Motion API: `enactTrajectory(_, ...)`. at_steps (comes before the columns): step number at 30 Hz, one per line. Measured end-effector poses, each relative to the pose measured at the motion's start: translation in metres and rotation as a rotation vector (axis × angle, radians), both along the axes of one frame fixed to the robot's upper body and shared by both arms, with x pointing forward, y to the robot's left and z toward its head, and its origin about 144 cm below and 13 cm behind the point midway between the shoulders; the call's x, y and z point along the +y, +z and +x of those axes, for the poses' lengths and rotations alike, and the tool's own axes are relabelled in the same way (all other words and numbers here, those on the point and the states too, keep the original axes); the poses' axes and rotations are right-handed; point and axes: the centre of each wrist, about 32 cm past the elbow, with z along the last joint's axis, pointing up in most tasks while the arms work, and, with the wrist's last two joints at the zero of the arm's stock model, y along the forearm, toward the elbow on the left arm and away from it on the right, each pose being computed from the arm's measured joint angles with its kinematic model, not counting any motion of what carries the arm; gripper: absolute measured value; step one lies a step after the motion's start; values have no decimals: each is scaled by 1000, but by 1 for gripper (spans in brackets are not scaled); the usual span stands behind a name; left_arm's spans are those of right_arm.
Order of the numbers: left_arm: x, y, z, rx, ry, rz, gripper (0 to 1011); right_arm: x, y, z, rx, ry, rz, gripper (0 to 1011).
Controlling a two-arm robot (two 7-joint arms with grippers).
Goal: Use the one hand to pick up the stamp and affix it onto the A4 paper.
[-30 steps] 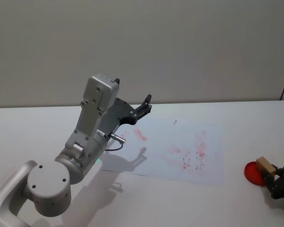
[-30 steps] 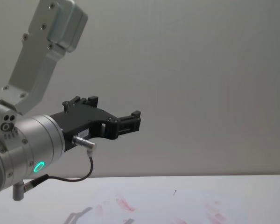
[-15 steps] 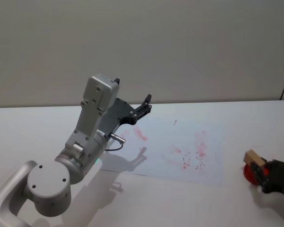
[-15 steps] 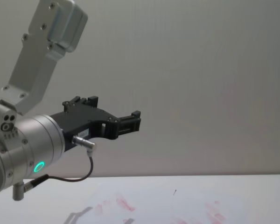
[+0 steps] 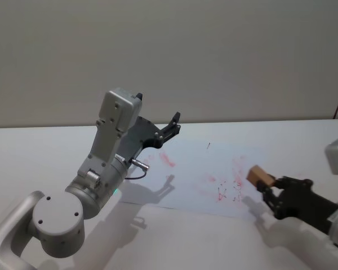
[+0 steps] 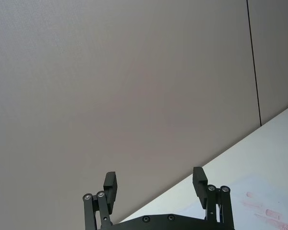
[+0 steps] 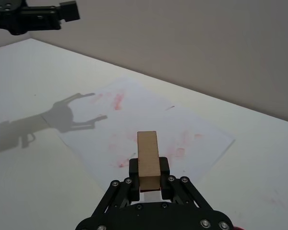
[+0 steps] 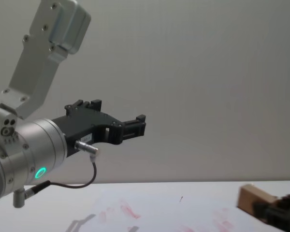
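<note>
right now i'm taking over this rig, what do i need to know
Right hand: shut on the stamp, holding it in the air by the right edge of the paper.
Left hand: open, raised near the paper's left side, idle.
Done: stamp picked up.
Left: lower the stamp and press it onto the paper.

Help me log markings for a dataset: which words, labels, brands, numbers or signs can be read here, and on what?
None can be read.
On the flat white A4 paper, the faint red ink prints: smudged, no legible characters.
Among them, small dark marks: too small to read.
On the light tan wooden stamp block, held in the jaws of the black right gripper: visible faces blank.
</note>
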Motion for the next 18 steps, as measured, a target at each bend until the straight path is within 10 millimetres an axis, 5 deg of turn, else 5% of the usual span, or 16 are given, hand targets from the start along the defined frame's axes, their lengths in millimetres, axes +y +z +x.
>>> enactTrajectory(18, 0, 0, 0, 0, 0, 0, 1001, 37, -14, 30, 40, 76, -96, 216)
